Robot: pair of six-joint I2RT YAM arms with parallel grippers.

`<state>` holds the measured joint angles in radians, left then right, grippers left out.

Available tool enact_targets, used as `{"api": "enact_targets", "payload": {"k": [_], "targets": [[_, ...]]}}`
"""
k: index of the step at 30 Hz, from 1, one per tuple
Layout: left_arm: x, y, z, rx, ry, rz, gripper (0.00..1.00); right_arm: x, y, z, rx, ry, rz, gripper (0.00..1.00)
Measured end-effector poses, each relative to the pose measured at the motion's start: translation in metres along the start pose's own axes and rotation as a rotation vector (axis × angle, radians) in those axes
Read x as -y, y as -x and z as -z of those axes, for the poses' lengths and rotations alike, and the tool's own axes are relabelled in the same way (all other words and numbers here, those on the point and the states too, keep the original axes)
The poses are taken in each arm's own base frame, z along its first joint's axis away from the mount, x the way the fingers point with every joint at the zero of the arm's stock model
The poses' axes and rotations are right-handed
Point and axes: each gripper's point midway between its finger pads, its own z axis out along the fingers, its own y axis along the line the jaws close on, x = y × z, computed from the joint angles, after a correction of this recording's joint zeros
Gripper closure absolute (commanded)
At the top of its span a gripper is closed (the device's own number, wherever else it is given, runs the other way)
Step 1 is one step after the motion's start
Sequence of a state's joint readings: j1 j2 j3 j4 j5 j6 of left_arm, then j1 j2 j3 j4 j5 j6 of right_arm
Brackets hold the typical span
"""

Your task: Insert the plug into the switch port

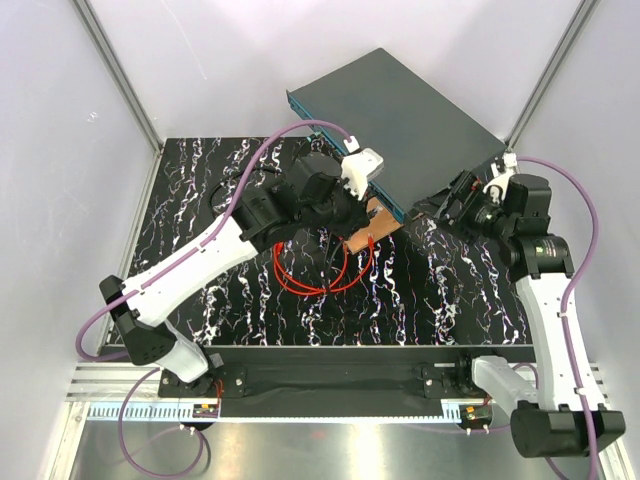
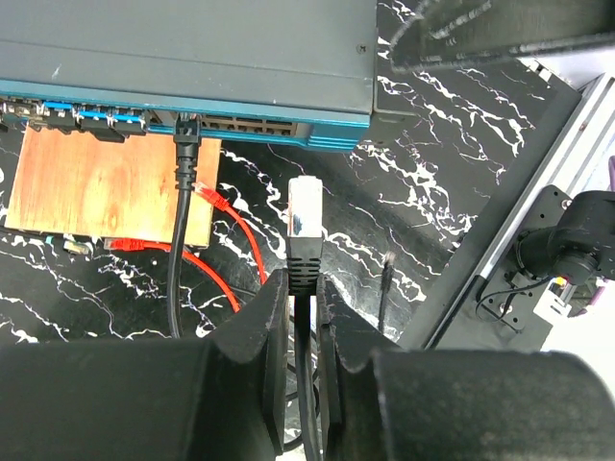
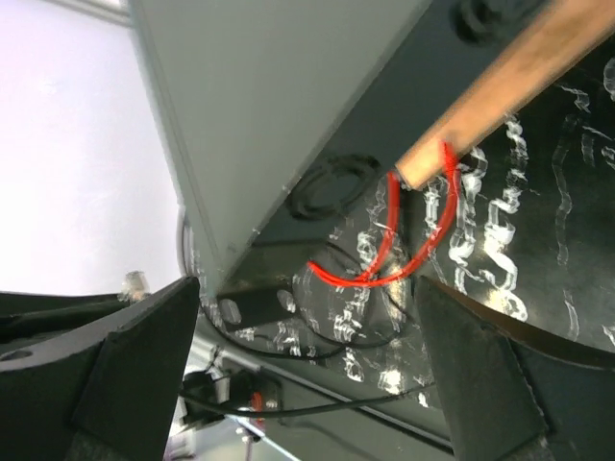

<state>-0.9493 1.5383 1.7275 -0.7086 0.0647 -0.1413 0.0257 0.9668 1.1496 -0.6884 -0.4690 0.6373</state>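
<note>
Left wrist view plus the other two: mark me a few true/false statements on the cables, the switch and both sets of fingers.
1. The left fingers pinch a black-booted plug. True.
2. That plug sits in the switch. False: its tip stops short of the teal front.
3. A black cable is already plugged into the switch. True.
4. The right fingers grip the red cable. False: they stand open and empty; the red cable lies loose by the wooden board.
</note>
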Motion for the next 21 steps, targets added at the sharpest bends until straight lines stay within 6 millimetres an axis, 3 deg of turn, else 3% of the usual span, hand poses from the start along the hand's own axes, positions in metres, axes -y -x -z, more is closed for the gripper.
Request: {"api": "enact_targets", "payload": {"k": [6,15,21], "targets": [[-0.006,0.001,-0.001,0.005,0.001,0.004,1.0,0.004,0.021,-0.009,0.054,0.11,-0.044,0.0],[-0.017,-0.005,-0.003,-0.011,0.011,-0.044,1.0,-0.008,0.033,-0.024,0.072,0.26,-0.063,0.0],[-0.021,-0.007,-0.009,-0.026,0.022,-0.081,1.0,0.0,0.039,-0.041,0.082,0.286,-0.127,0.06]]}}
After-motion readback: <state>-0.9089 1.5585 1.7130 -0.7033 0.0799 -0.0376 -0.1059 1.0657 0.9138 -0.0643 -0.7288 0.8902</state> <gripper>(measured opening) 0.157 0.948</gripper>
